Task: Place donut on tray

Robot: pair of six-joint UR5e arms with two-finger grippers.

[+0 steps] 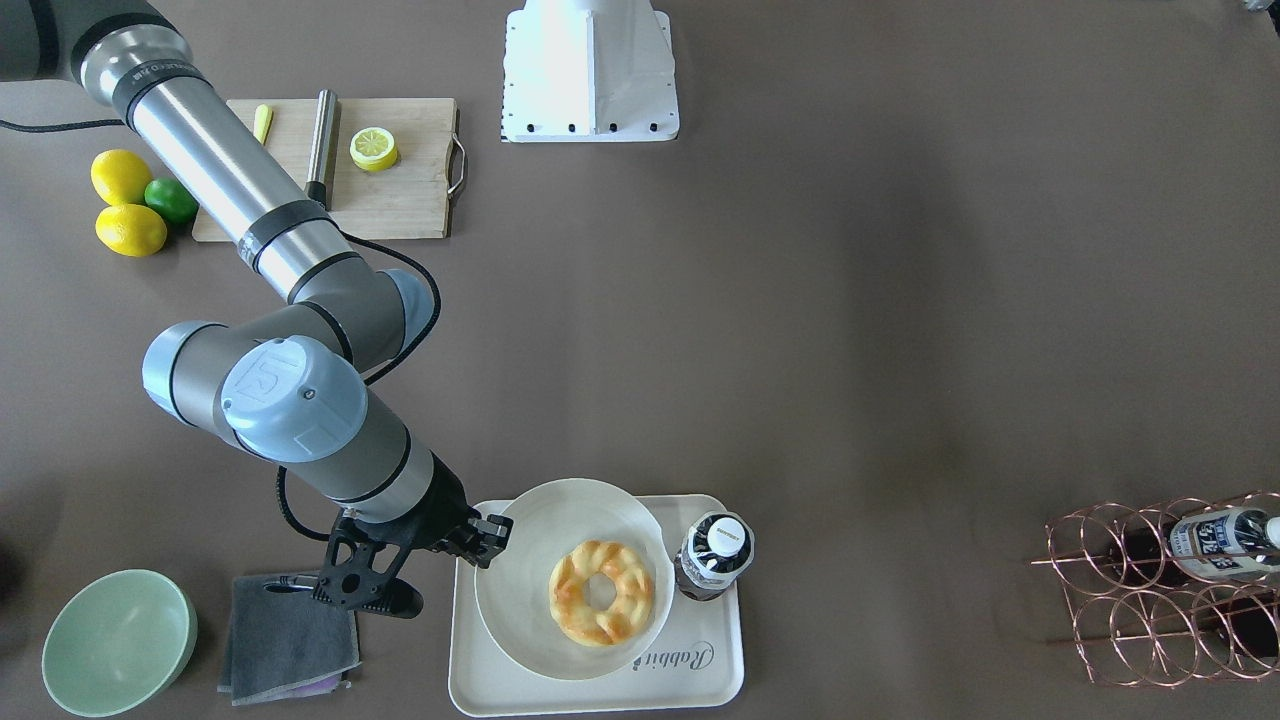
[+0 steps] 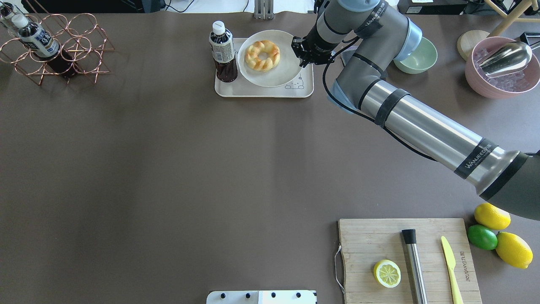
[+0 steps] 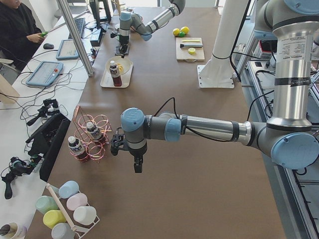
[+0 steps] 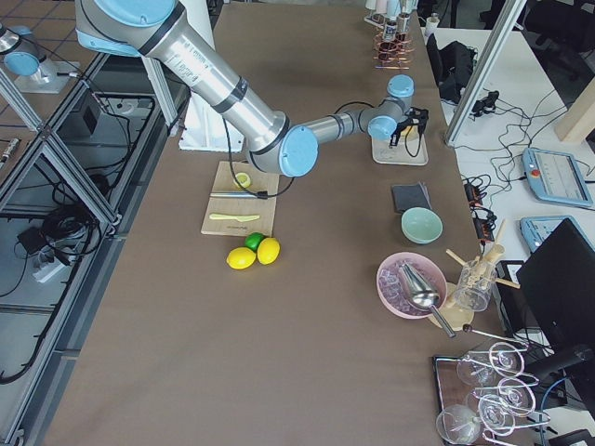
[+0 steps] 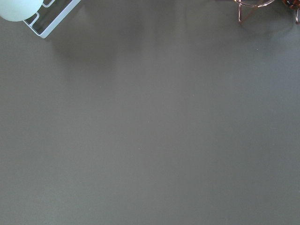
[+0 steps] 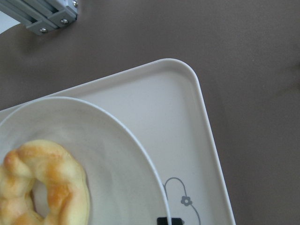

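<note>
The donut (image 1: 602, 592), a golden twisted ring, lies on a round off-white plate (image 1: 520, 560) that is held just above the cream tray (image 1: 600, 690). It also shows in the overhead view (image 2: 262, 55) and at the lower left of the right wrist view (image 6: 47, 187). My right gripper (image 1: 490, 540) grips the plate's rim over a tray corner (image 6: 164, 108), beside the donut and not touching it. Its jaws are closed on the rim. My left gripper (image 3: 137, 167) points down over bare table, far from the tray. I cannot tell whether it is open or shut.
A dark drink bottle (image 1: 715, 555) stands on the tray beside the plate. A grey cloth (image 1: 285, 635) and a green bowl (image 1: 118, 640) lie near my right arm. A copper wire rack (image 2: 55, 46), a cutting board (image 2: 409, 261) and a pink bowl (image 2: 502, 67) lie further away.
</note>
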